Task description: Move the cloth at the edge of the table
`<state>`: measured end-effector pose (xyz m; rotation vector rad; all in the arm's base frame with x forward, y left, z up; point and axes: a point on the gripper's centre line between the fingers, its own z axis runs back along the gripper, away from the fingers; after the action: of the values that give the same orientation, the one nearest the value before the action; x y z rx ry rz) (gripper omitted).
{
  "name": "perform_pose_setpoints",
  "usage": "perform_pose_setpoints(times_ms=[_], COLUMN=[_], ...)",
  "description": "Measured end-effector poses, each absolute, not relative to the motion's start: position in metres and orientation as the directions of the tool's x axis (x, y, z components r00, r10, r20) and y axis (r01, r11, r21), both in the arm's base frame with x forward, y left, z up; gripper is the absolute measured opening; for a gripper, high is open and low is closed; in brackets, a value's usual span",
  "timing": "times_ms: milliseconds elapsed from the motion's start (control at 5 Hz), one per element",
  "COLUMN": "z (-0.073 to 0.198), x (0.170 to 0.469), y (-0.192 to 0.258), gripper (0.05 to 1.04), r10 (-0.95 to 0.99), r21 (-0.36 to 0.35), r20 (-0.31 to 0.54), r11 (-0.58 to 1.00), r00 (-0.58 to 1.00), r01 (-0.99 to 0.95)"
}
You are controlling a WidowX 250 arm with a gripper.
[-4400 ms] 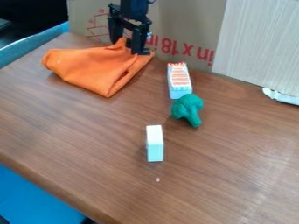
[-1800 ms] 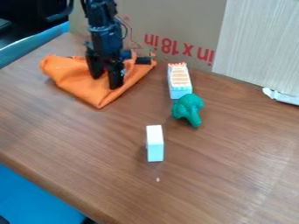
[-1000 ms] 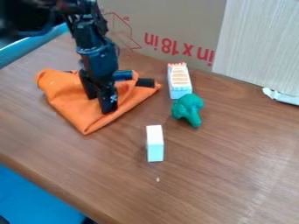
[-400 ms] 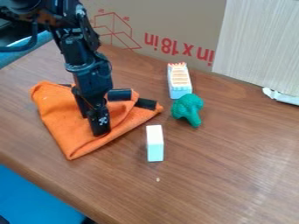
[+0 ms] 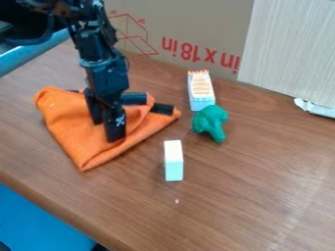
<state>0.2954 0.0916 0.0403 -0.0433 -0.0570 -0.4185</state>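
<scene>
The black claw [image 5: 107, 130] is down on the orange cloth [image 5: 65, 120] on the tabletop [image 5: 249, 196] (whether apart or clamped, one cannot tell)

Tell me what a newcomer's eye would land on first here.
Probably the bright orange cloth, spread near the table's left edge with the black gripper down on it. Next, the green toy broccoli right of the cloth, with a small white block nearer the camera.

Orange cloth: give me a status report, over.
Gripper down at orange cloth, hold unconfirmed. Cloth rumpled on table. White block and green broccoli to image right, clear of cloth.
</scene>
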Motion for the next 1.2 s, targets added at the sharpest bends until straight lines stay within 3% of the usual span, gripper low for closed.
perform_pose_setpoints(times_ms=[800,1200], z=[0.038,0.040], x=[0.368,0.390], y=[0.133,0.138], gripper=[1.000,1.000], r10=[-0.220,-0.227], r21=[0.067,0.032], r20=[0.121,0.117], r11=[0.975,0.974], r00=[0.968,0.967], r01=[0.213,0.225])
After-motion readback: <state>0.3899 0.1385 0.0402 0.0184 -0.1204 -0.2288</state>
